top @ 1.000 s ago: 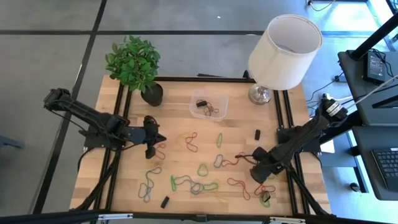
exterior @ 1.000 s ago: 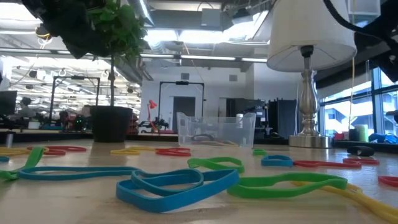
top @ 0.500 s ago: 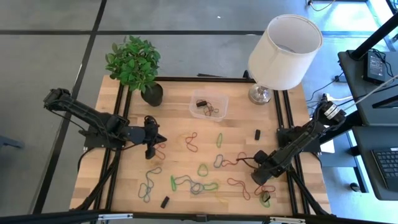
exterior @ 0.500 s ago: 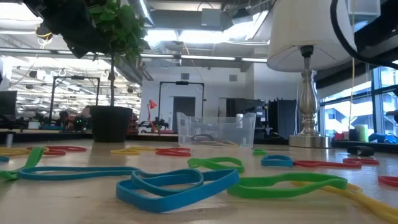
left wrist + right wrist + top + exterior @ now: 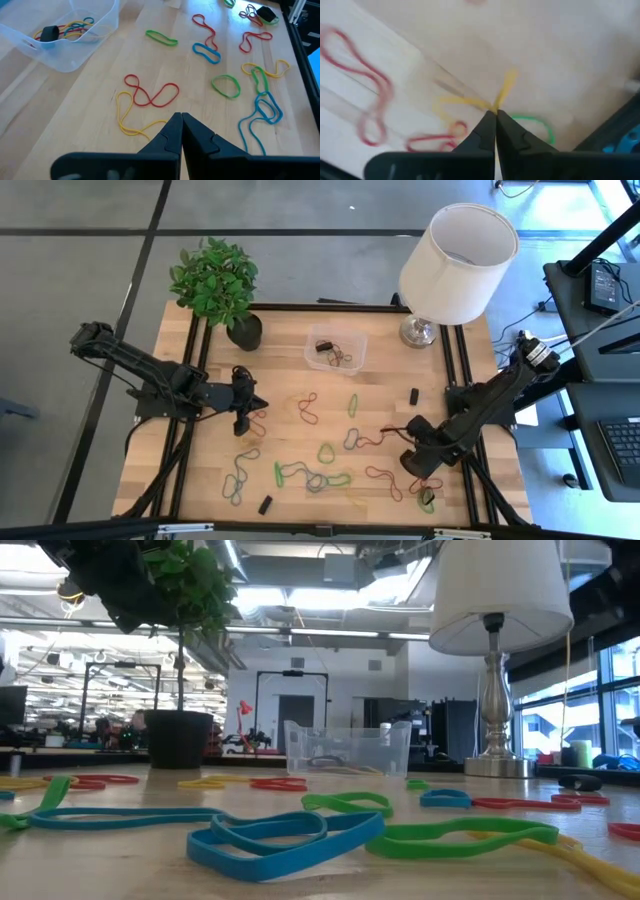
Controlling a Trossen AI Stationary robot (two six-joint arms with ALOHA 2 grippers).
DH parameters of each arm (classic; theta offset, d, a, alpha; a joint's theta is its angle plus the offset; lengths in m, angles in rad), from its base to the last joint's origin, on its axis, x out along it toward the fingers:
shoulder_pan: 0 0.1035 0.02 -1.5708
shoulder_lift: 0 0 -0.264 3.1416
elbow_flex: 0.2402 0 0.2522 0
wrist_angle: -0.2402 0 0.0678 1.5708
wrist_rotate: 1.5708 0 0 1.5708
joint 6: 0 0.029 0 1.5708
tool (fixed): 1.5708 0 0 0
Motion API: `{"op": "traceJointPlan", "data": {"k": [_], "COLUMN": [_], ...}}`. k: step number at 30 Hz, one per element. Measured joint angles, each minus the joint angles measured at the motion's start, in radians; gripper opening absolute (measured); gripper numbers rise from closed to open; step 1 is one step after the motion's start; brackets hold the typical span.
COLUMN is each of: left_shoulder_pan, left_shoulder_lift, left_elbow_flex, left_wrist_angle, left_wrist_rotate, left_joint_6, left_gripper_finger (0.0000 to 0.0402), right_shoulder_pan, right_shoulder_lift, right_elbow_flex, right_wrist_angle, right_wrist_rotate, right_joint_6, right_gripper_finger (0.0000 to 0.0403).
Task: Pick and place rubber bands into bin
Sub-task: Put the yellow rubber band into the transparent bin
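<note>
Several rubber bands [image 5: 315,477] in red, green, blue and yellow lie loose across the wooden table. The clear bin [image 5: 335,350] stands at the far middle and holds a few bands and a black block. My right gripper [image 5: 416,468] is low over the near right part of the table, shut on a yellow rubber band [image 5: 506,86]. A green band [image 5: 540,121] and red bands [image 5: 367,80] lie beside it. My left gripper [image 5: 180,116] waits shut at the table's left, with a red band [image 5: 150,95] and a yellow band [image 5: 127,122] just ahead of its tips. My right gripper pinches a strand of the yellow band [image 5: 495,106] between its two fingertips, coming from above and pointing down at the table. Two yellow strands run out from the tips, one to each side. Whether they lie on the wood or are raised cannot be told.
A black plant pot [image 5: 245,330] stands at the far left and a lamp [image 5: 455,265] at the far right. Small black blocks lie at the right [image 5: 414,395] and near the front edge [image 5: 265,504]. Dark frame rails [image 5: 462,370] run along both table sides.
My right gripper has shut on the yellow band and edged slightly toward the table's near edge. The left arm and the other bands have stayed put.
</note>
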Motion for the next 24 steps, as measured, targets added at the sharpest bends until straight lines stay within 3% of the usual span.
{"op": "traceJointPlan", "data": {"k": [6,11,17,21,24], "left_shoulder_pan": [0.0,0.0,0.0,0.0,0.0], "left_shoulder_lift": [0.0,0.0,0.0,0.0,0.0], "left_elbow_flex": [0.0,0.0,0.0,0.0,0.0], "left_wrist_angle": [0.0,0.0,0.0,0.0,0.0], "left_wrist_rotate": [0.0,0.0,0.0,-0.001,-0.001], "left_joint_6": [-0.001,-0.001,0.0,0.0,0.0], "left_gripper_finger": [0.0004,0.0005,0.0005,0.0004,0.0006], "right_shoulder_pan": [-0.07,-0.182,-0.395,-0.56,-0.676], "right_shoulder_lift": [-0.008,-0.008,-0.008,0.008,0.044], "right_elbow_flex": [0.197,0.314,0.383,0.384,0.384], "right_wrist_angle": [-0.183,-0.2,-0.022,0.213,0.338], "right_wrist_rotate": [0.176,0.334,0.444,0.436,0.356], "right_joint_6": [-0.043,-0.212,-0.563,-0.832,-0.974], "right_gripper_finger": [0.0002,0.0002,0.0002,0.0002,0.0001]}}
